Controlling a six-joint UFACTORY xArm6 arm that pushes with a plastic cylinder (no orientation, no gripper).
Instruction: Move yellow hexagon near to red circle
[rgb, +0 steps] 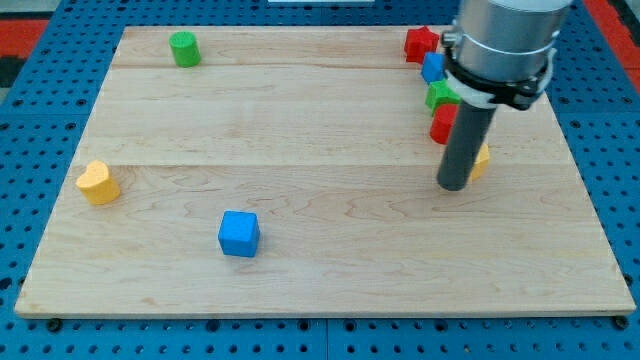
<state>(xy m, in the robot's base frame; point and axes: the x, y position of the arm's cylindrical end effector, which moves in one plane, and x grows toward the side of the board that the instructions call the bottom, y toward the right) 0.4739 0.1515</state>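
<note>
At right of surface (320, 200), my tip (455, 187) is touching yellow hexagon (481, 161); no hand showing. Red circle (443, 124) is sitting just above: nudging gently upward, avoiding overshoot.

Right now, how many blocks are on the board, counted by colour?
Red: 2, the red star and a red block beside my tip.
Green: 2, the green cylinder and a green block.
Blue: 2, the blue cube and a blue block.
Yellow: 2, the yellow heart and a yellow block, mostly hidden.
Total: 8
</note>
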